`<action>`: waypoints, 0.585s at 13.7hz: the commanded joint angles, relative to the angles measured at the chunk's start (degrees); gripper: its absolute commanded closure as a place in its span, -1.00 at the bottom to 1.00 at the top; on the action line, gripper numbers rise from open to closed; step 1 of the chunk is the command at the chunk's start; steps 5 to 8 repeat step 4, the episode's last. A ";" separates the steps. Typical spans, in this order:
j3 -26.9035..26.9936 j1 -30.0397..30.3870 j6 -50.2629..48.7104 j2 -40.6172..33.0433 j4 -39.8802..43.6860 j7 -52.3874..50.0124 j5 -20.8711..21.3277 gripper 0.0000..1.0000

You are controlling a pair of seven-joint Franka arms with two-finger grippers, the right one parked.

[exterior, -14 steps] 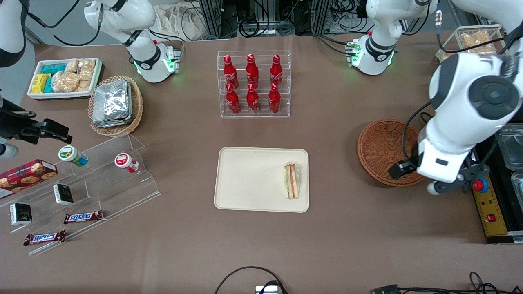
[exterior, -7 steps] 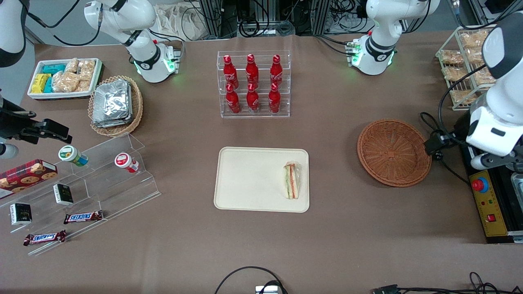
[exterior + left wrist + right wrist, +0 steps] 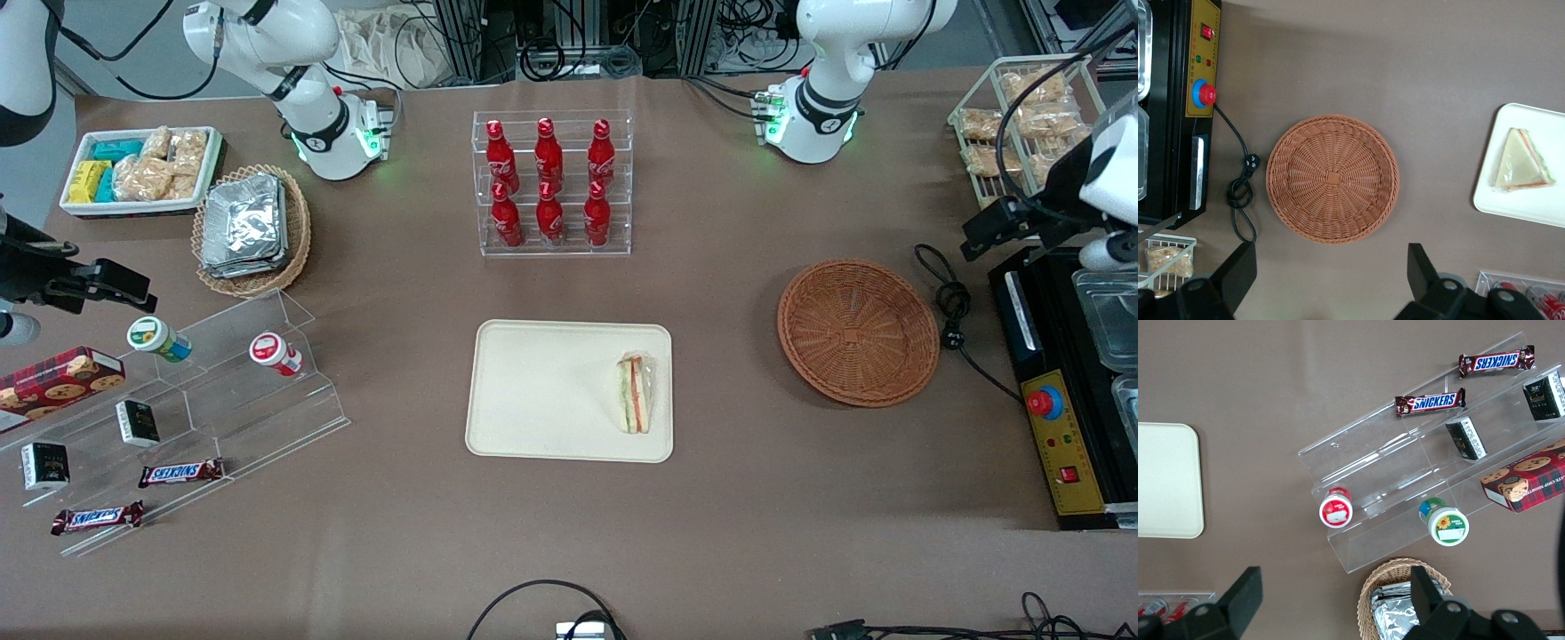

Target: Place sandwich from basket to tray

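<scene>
Now the sandwich (image 3: 634, 394) stands on edge on the tray (image 3: 533, 391), close to the rim at the end toward the working arm, its red, orange and green layers facing up. Well apart from it, toward the working arm's end of the tabletop (image 3: 711, 533), sits the basket (image 3: 858, 332), with nothing in it. The tool (image 3: 1331, 277) hangs high above the tabletop with its two fingers (image 3: 1238, 270) spread wide and nothing between them; the wrist view looks straight down past them onto the basket (image 3: 1332, 178) and the sandwich (image 3: 1523, 162) on the tray (image 3: 1518, 200). A coiled black cable (image 3: 949, 311) lies just beside the basket, running toward a black control box (image 3: 1062, 444) with a red button (image 3: 1045, 402)
</scene>
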 commanded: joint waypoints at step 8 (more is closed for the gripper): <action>0.42 -0.25 -3.33 -0.23 0.49 1.45 -1.36 -1.00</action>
